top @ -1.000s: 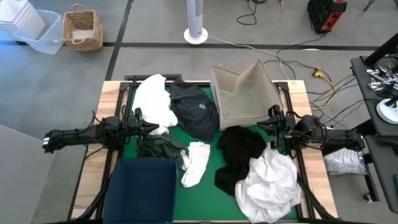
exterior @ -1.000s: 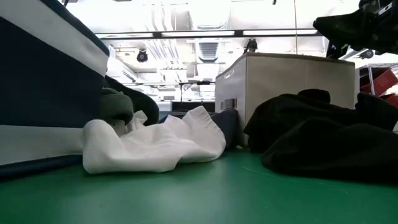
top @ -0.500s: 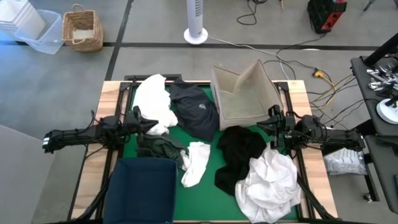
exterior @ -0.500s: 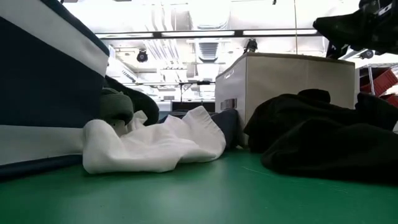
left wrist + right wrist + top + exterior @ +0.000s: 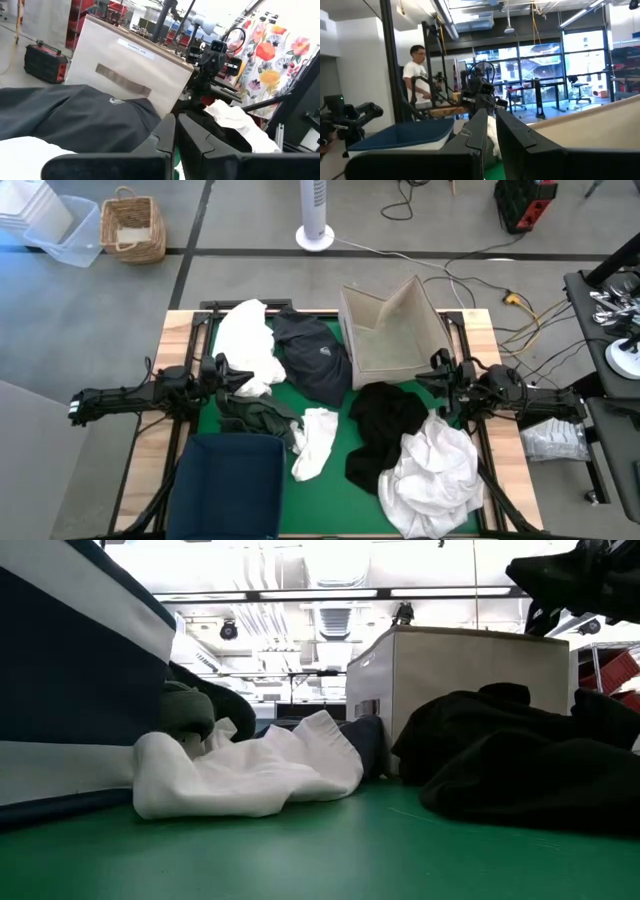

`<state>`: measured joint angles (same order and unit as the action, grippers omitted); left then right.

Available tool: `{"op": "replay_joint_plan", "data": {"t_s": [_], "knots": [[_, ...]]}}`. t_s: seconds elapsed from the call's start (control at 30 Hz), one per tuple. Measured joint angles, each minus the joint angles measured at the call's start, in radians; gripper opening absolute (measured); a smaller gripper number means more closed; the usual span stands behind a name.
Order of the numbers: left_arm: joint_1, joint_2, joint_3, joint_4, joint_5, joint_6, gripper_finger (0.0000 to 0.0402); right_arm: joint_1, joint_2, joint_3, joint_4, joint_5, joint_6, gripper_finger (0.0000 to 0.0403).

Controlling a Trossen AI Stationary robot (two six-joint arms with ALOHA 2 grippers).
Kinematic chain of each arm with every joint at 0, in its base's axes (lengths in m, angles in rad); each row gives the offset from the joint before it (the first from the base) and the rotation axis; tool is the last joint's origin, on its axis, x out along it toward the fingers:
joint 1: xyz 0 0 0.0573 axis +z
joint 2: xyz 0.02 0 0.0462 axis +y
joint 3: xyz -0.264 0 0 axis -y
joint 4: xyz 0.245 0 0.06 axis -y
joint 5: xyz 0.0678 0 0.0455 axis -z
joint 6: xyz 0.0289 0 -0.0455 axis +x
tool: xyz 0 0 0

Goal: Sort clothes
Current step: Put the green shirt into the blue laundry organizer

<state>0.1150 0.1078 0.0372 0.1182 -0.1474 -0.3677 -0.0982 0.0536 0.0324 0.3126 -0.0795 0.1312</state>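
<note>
- 6 garments are seen spread over the green table (image 5: 340, 480) in the high view.
- A white garment (image 5: 247, 345) lies at the far left; its near edge is just beside the left gripper (image 5: 224, 372).
- A navy garment with a small logo (image 5: 314, 356) lies touching the white one and the cardboard box (image 5: 392, 330).
- A dark green garment (image 5: 255, 416) is bunched between the left gripper and the navy bin (image 5: 232, 486).
- A small white garment (image 5: 316, 440) lies at mid-table, beside the green one.
- A black garment (image 5: 385, 428) lies near the box, with a large crumpled white garment (image 5: 432, 474) overlapping its near right side.
- The right gripper (image 5: 440, 381) is held above the far right edge of the black garment, beside the box.
- Both grippers are recorded with fingers closed together and nothing gripped; the left fingers (image 5: 192, 140) and right fingers (image 5: 506, 136) show only a narrow slit between them.
- A person (image 5: 417, 75) is seen in the room beyond the table.
</note>
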Motion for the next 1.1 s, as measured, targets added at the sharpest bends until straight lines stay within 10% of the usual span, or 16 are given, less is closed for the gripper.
{"op": "replay_joint_plan", "data": {"t_s": [0.43,1.1], "knots": [[0.000,0.001,0.025,0.124,0.000,0.072,0.0000,0.000,0.002,0.025,-0.019,-0.007,0.007,0.0034],[0.000,0.309,0.471,-0.335,-0.002,0.181,0.0000,0.002,0.002,0.261,-0.328,-0.025,-0.019,0.0034]]}}
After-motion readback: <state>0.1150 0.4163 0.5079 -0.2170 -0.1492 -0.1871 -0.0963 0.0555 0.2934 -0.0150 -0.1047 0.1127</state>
